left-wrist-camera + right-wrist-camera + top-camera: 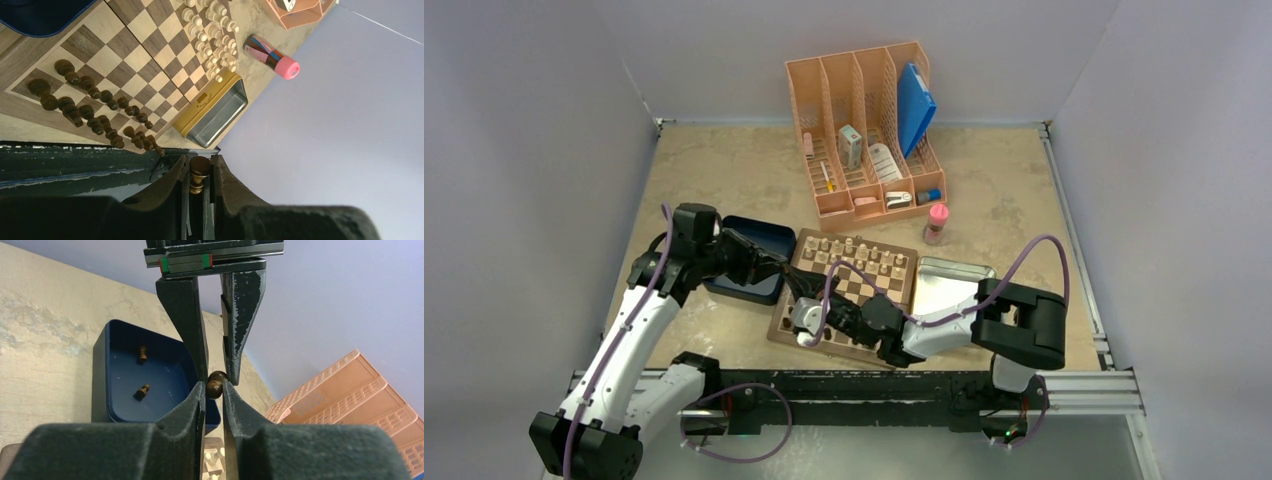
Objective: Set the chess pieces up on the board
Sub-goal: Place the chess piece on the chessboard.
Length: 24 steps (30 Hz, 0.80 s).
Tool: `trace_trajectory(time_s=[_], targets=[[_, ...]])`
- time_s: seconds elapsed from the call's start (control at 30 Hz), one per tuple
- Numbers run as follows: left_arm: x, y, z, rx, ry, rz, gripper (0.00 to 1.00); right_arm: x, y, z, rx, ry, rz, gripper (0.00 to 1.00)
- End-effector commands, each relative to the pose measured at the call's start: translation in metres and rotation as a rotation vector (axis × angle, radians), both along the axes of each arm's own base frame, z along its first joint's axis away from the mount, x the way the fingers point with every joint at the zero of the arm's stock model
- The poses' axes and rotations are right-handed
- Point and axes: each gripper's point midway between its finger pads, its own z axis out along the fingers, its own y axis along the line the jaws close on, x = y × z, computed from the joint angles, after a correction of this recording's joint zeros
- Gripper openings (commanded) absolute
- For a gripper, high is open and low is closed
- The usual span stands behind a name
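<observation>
My left gripper (781, 262) and my right gripper (810, 318) meet tip to tip above the near-left part of the board (777, 325). Both are closed on the same dark brown chess piece (216, 384). In the left wrist view the piece (199, 172) sits upright between my left gripper's tips (200, 162). In the right wrist view my right gripper (215, 388) pinches it from below, and the left gripper's fingers (185, 315) reach down from above. Two rows of dark pieces (95, 107) stand along the board's near edge. Two more dark pieces (143, 390) lie in the blue tray (117, 405).
Pale pieces (210, 35) fill the board's far rows. An open metal tin (949, 285) lies right of the board. The blue tray (749, 240) sits to its left. A pink-capped bottle (936, 222) and an orange desk organizer (869, 130) stand behind.
</observation>
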Motion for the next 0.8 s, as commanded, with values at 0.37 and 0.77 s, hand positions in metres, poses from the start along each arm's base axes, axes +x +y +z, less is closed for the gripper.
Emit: trace_trajectory(time_s=[0.37, 0.77], targets=[[0.016, 0.010, 0.020, 0.066, -0.174, 0.015, 0.60, 0.012, -0.014, 0.038, 0.213, 0.170, -0.091, 0.00], [0.053, 0.076, 0.026, 0.604, -0.485, -0.012, 0.74, -0.003, -0.054, -0.010, 0.170, 0.891, -0.251, 0.00]])
